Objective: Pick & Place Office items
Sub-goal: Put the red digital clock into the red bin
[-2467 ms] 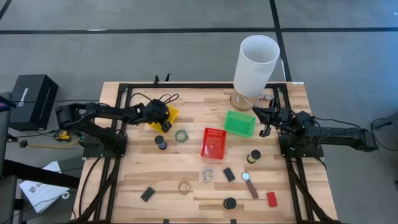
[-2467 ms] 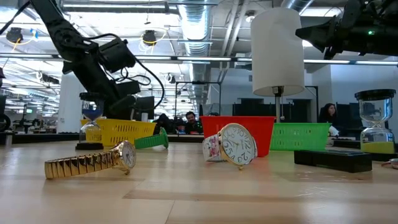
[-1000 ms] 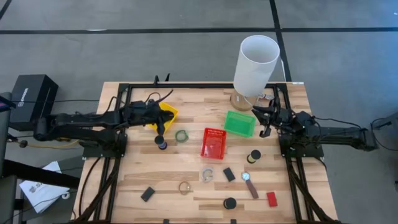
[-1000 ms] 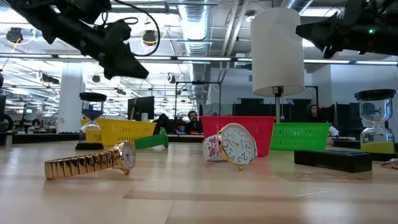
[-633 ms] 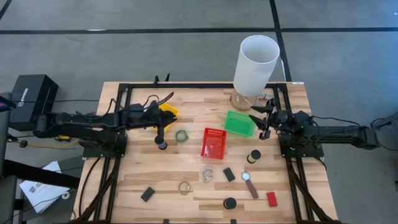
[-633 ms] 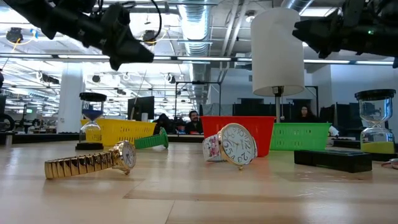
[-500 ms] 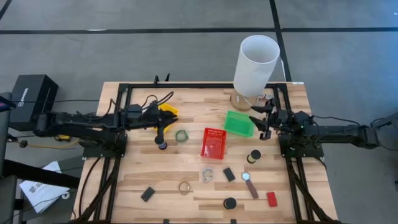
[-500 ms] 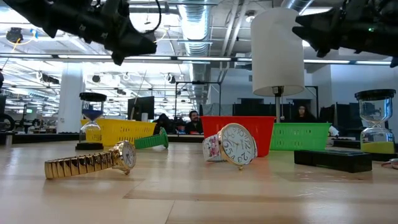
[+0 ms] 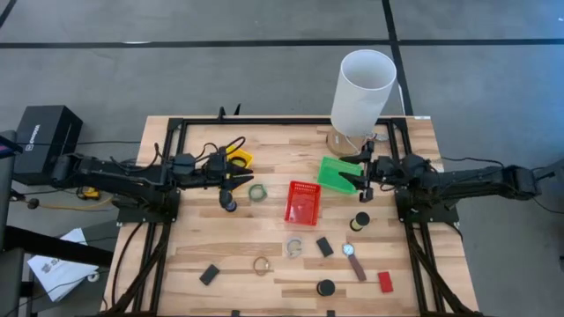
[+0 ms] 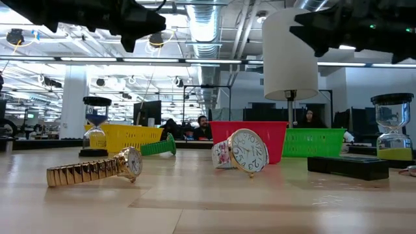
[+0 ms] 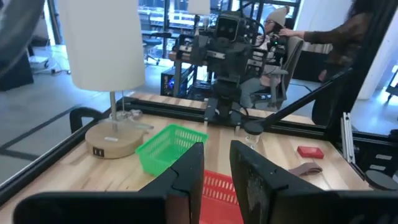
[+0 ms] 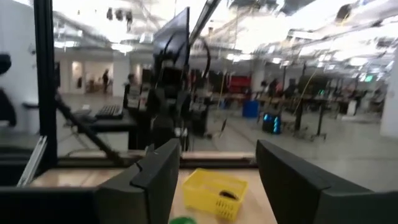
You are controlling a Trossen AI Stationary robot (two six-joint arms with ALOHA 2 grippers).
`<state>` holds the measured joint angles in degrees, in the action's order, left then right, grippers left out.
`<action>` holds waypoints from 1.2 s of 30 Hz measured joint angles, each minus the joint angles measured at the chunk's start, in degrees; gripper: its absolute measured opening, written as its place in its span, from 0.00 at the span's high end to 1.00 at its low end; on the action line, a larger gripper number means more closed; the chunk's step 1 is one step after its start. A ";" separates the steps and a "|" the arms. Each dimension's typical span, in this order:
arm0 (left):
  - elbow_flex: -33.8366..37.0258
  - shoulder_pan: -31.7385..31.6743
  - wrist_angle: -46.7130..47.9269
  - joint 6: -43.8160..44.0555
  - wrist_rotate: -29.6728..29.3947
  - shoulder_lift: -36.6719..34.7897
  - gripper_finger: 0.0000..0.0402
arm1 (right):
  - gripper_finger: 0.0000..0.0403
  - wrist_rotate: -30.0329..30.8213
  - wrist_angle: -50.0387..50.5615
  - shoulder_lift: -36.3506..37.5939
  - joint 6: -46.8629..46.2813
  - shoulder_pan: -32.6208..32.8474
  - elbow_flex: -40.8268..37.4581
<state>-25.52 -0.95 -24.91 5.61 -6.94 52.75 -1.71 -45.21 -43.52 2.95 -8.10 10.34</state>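
Leftmost, the left gripper (image 9: 240, 177) hangs above the table (image 9: 264, 238) between the yellow basket (image 9: 240, 158) and the green ring (image 9: 257, 191), its fingers (image 11: 186, 171) a narrow gap apart with nothing between them. Just below it in the high view stands an hourglass with black ends and blue sand. Mid-table sits the red basket (image 9: 301, 202), with a white-faced watch with a pale patterned strap, a gold watch (image 9: 262, 264) and flat black rectangles (image 9: 324, 246) toward the near edge. Further right, the right gripper (image 9: 360, 179) hovers over the green basket (image 9: 335, 173), fingers (image 12: 155, 174) spread wide and empty. Another hourglass, with yellow sand, stands near it. The brown-strapped watch (image 9: 354, 261) and red block (image 9: 385, 281) lie nearer the right front corner.
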 joint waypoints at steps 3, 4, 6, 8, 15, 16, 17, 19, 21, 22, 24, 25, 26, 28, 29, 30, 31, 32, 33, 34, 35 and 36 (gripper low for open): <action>0.00 0.39 -0.13 -0.79 0.00 0.00 0.82 | 0.51 0.01 -0.01 -4.06 -0.01 0.94 2.89; 0.00 0.39 -0.15 -0.81 0.00 0.00 0.82 | 0.52 0.03 0.52 -5.06 0.01 1.16 3.84; 0.00 0.37 -0.31 -0.84 0.00 0.00 0.82 | 0.52 0.06 3.13 -6.50 0.00 1.79 6.09; 0.00 0.37 -0.83 -0.84 0.00 0.00 0.82 | 0.53 0.07 7.25 -6.88 0.01 2.42 8.54; 0.00 0.37 -0.96 -0.71 -0.02 0.00 0.82 | 0.55 0.38 28.31 -6.82 -2.14 4.91 17.31; 0.00 0.37 -0.96 -0.68 -0.02 0.00 0.82 | 0.55 0.52 30.11 -7.12 -3.44 5.35 18.31; 0.00 0.37 -0.98 -0.68 -0.02 0.00 0.82 | 0.56 0.59 31.55 -7.40 -4.79 5.80 18.99; 0.00 0.35 -1.01 -0.68 -0.04 0.00 0.82 | 0.57 0.65 33.94 -7.66 -6.75 6.72 19.77; 0.00 0.35 -1.19 -0.68 -0.02 0.00 0.82 | 0.58 0.67 35.62 -8.05 -7.41 7.85 20.77; 0.00 0.35 -1.27 -0.66 -0.04 0.00 0.82 | 0.58 0.67 37.33 -7.99 -7.53 8.38 21.28; 0.00 0.35 -1.46 -0.72 -0.04 0.00 0.82 | 0.59 0.65 41.69 -8.05 -8.96 9.50 23.10; 0.00 0.35 -1.46 -0.75 -0.04 0.00 0.82 | 0.59 0.65 44.80 -8.06 -10.96 10.08 24.52; 0.00 0.35 -1.45 -0.74 -0.04 0.00 0.82 | 0.59 0.65 48.41 -8.06 -13.48 10.71 26.28; 0.00 0.35 -1.46 -0.76 -0.04 0.00 0.82 | 0.59 0.70 57.30 -8.02 -17.73 12.27 30.27; 0.00 0.35 -1.46 -0.77 -0.04 0.00 0.82 | 0.58 0.69 61.41 -8.24 -19.09 13.10 32.10; 0.00 0.35 -1.48 -0.75 -0.05 0.00 0.82 | 0.58 0.69 64.97 -8.82 -20.16 13.90 33.90; 0.00 0.35 -1.48 -0.73 -0.05 0.00 0.82 | 0.58 0.69 68.34 -9.41 -21.66 14.60 35.64; 0.00 0.35 -1.48 -0.71 -0.06 0.00 0.82 | 0.58 0.66 71.60 -9.86 -23.84 15.27 37.02; 0.00 0.35 -1.48 -0.69 -0.06 0.00 0.82 | 0.58 0.67 74.85 -10.52 -26.76 16.02 38.60; 0.00 0.35 -1.48 -0.68 -0.07 0.00 0.82 | 0.59 0.67 77.49 -11.24 -29.82 16.83 40.28; 0.00 0.35 -1.48 -0.68 -0.07 0.00 0.82 | 0.59 0.67 80.52 -11.90 -32.67 17.68 41.85; 0.00 0.35 -1.48 -0.68 -0.06 0.00 0.82 | 0.59 0.68 84.57 -12.58 -35.26 18.72 43.30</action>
<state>-25.52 -0.60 -26.39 4.93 -7.00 52.75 -1.03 39.36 -56.09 -32.31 10.62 53.64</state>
